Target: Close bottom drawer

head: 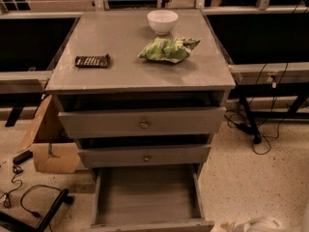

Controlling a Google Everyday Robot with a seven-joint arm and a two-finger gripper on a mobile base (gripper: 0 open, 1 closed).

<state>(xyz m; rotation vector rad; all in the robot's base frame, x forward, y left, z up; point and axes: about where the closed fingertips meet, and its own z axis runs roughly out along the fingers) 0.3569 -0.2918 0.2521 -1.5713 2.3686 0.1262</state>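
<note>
The bottom drawer (147, 197) is the lowest of three grey drawers of the cabinet (120, 74). It is pulled far out towards me, its plain grey inside is bare, and its front edge (149, 225) lies at the lower edge of the view. The mid-sized drawer (145, 157) and the tall top drawer (142, 123) stand slightly out. Only a white part of my arm (260, 224) shows at the lower right, beside the open drawer's right corner. My gripper is out of view.
On the cabinet top lie a white bowl (162, 21), a green chip bag (168, 49) and a dark snack bar (92, 61). A cardboard box (50, 146) and black cables (24, 197) are on the floor at the left. More cables (256, 129) hang at the right.
</note>
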